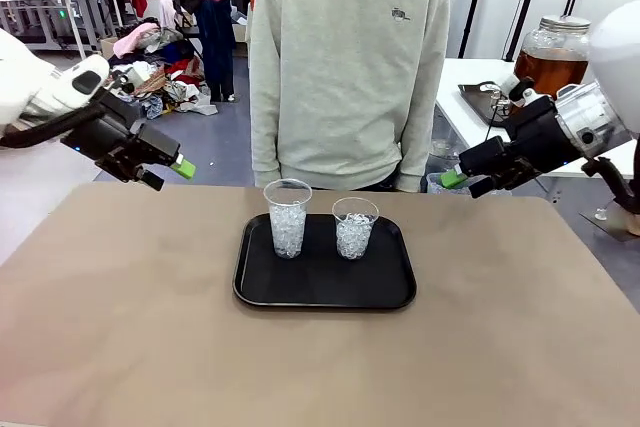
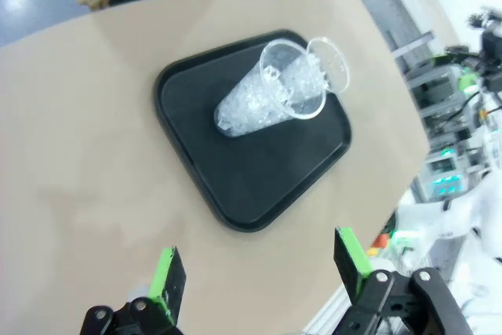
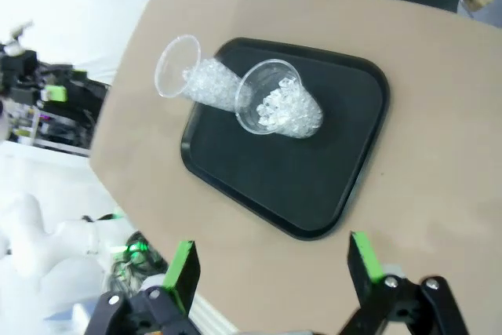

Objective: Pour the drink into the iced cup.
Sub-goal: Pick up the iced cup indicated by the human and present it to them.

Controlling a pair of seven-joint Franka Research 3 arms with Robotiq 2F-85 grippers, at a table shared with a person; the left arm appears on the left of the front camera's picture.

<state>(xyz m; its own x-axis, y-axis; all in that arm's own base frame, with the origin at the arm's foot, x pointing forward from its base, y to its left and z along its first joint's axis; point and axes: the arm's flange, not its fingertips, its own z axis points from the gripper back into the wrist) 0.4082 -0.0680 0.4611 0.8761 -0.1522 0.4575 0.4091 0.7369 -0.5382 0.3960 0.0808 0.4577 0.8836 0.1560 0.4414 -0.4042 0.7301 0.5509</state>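
Left claw (image 1: 167,173) wide open, empty, 10 o'clock of tray (image 1: 320,284); right claw (image 1: 466,183) same, 2 o'clock. Tall iced cup (image 1: 288,219), short iced cup (image 1: 355,229) upright on tray. Drink jar (image 1: 552,55) farther at 2 o'clock, on side worktop (image 1: 462,75).

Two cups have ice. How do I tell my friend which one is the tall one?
Find the tan table, then the black tray in its middle, in front of the person in the grey sweatshirt. Two clear cups of ice stand on it. The tall cup is toward the robot's left, its rim higher than the short cup beside it.
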